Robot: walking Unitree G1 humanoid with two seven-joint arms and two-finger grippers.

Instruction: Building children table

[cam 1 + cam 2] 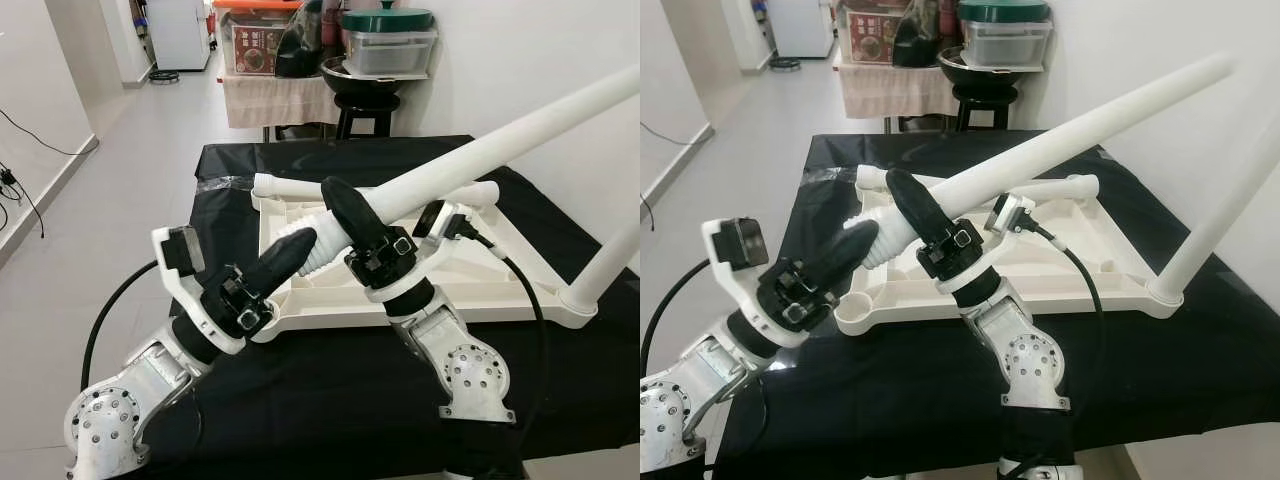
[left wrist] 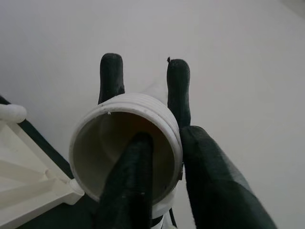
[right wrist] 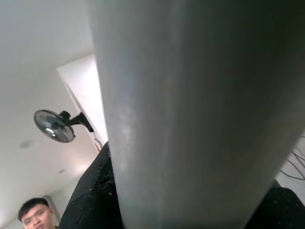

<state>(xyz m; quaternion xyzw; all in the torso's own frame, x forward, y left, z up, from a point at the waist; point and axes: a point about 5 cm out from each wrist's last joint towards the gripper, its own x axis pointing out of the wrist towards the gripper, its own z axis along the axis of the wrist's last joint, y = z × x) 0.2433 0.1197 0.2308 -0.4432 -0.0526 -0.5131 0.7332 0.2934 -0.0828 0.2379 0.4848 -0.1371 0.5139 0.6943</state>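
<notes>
**White plastic leg held over the upturned tabletop**

White and tubular, the loose table leg (image 1: pixel 470 160) is slanted above the inverted tabletop (image 1: pixel 480 285), which lies underside-up on the black-covered table (image 1: pixel 330 390). The right gripper (image 1: pixel 345 215) is closed around the leg just above its ribbed threaded end (image 2: pixel 126 148), carrying its weight. The left gripper (image 1: pixel 290 255) meets that end, one finger inside the hollow mouth and one outside, probably to steer the thread toward a corner socket (image 1: pixel 855 305). Another leg (image 1: pixel 605 270) already stands in the right corner. Further back, a lidded clear container (image 1: pixel 388 45) sits on a stool; its contents cannot be made out.
</notes>
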